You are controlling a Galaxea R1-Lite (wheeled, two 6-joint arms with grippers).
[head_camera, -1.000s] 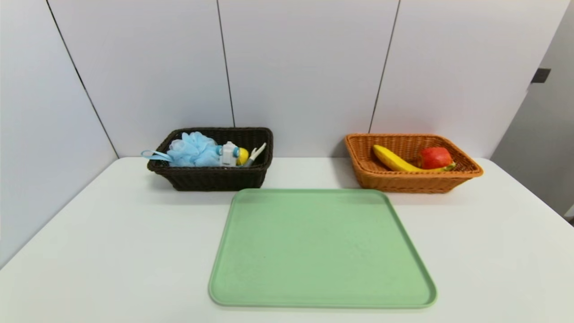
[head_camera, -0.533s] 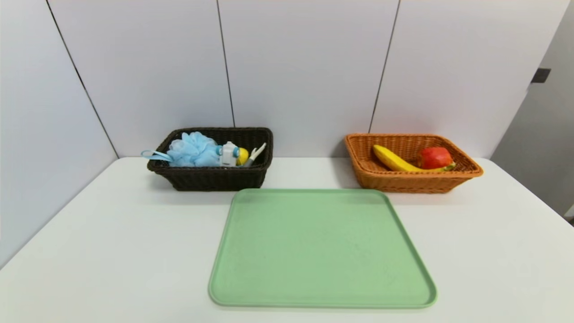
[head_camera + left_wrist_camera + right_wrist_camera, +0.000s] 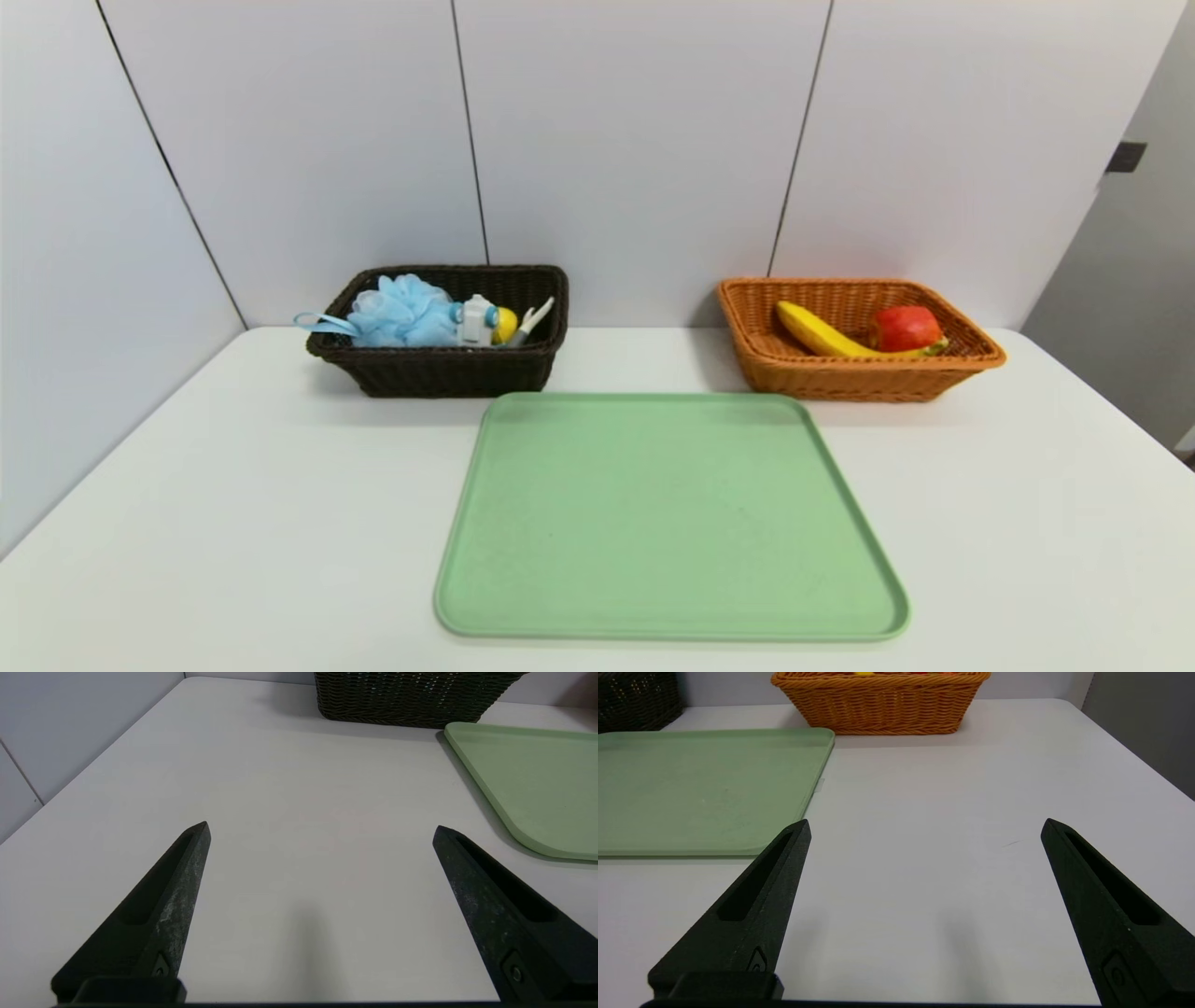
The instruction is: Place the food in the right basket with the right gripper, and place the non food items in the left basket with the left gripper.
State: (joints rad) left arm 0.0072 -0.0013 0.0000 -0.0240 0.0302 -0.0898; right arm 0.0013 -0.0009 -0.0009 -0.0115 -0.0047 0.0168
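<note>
I see sponge (image 3: 403, 312), duck (image 3: 485, 323), peeler (image 3: 532, 320) in left basket (image 3: 439, 369); banana (image 3: 822, 334), apple (image 3: 904, 329) in right basket (image 3: 854, 378). Left gripper (image 3: 321, 830) and right gripper (image 3: 925, 827) low over surface (image 3: 233, 485), jaws wide, empty. Risk: stray reach clips a basket.

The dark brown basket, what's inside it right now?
The dark brown basket holds a blue bath sponge, a yellow duck toy and a white peeler. Its front wall hides their lower parts and the basket floor.

Peeler (image 3: 529, 323) handle hidden behind duck toy (image 3: 489, 323)
</note>
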